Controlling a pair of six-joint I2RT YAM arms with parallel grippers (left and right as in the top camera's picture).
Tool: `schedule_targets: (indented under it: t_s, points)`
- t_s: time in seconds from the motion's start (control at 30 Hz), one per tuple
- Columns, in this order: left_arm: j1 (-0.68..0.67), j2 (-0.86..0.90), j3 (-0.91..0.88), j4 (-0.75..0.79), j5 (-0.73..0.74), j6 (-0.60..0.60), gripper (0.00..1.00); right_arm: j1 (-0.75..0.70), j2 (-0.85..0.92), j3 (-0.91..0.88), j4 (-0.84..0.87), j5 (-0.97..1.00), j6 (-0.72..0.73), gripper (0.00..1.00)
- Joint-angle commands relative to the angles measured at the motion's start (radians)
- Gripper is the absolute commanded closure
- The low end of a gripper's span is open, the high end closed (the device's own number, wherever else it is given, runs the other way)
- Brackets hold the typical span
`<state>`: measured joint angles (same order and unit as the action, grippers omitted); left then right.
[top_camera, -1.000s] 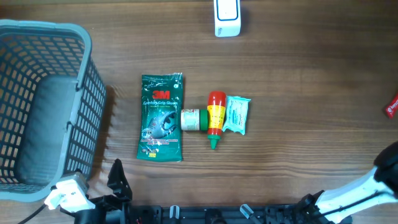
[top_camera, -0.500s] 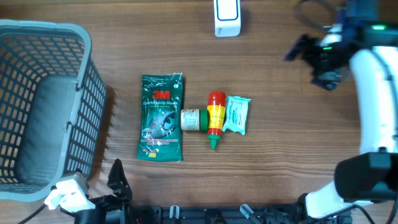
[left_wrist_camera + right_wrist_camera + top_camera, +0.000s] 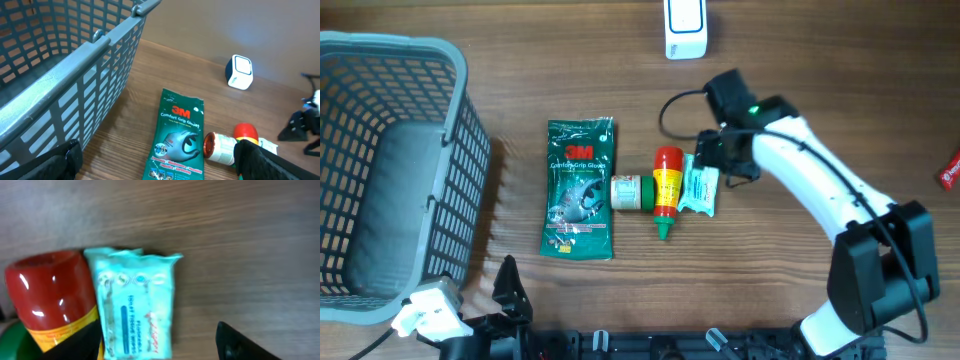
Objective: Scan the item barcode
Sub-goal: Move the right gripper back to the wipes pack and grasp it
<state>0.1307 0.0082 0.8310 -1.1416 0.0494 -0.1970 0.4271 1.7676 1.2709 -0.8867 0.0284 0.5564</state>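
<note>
Under right wrist, wipes packet [image 3: 135,305] with blue stripe, visible overhead

I logged the basket [image 3: 455,110] at the left end of the table [image 3: 840,80]. Right of it, mid-table, lay a touching row: glove packet [image 3: 579,188], small jar [image 3: 628,192], sauce bottle [image 3: 666,190], wipes packet [image 3: 700,188]. The scanner [image 3: 685,28] stood behind them at the far edge, well apart.

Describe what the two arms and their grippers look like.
Right arm: white rounded links, black joints and base, a green light near the wrist, a black cable looping off it. Right gripper and left gripper have black fingers; a white part sits behind the left one.
</note>
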Motion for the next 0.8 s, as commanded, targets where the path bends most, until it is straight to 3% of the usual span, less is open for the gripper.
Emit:
schedule_targets:
  t_s: [0.0, 0.2, 0.47, 0.53, 0.63, 0.7, 0.77]
  points:
    - [-0.004, -0.003, 0.001, 0.004, -0.003, -0.006, 0.00, 0.075, 0.017, -0.050, 0.064, 0.078, -0.040, 0.27]
    - [-0.004, -0.003, 0.001, 0.004, -0.003, -0.006, 0.00, 0.161, 0.095, -0.051, 0.096, 0.215, -0.030, 0.33]
    - [-0.004, -0.003, 0.001, 0.004, -0.003, -0.006, 0.00, 0.206, 0.199, -0.051, 0.126, 0.236, -0.034, 0.36]
    - [-0.004, -0.003, 0.001, 0.004, -0.003, -0.006, 0.00, 0.214, 0.199, -0.051, 0.126, 0.260, -0.030, 0.44]
    - [-0.004, -0.003, 0.001, 0.004, -0.003, -0.006, 0.00, 0.218, 0.199, -0.051, 0.120, 0.290, -0.030, 0.66]
    - [-0.004, -0.003, 0.001, 0.004, -0.003, -0.006, 0.00, 0.218, 0.199, -0.051, 0.113, 0.291, -0.031, 0.74]
    - [-0.004, -0.003, 0.001, 0.004, -0.003, -0.006, 0.00, 0.218, 0.199, -0.044, 0.090, 0.285, -0.031, 0.95]
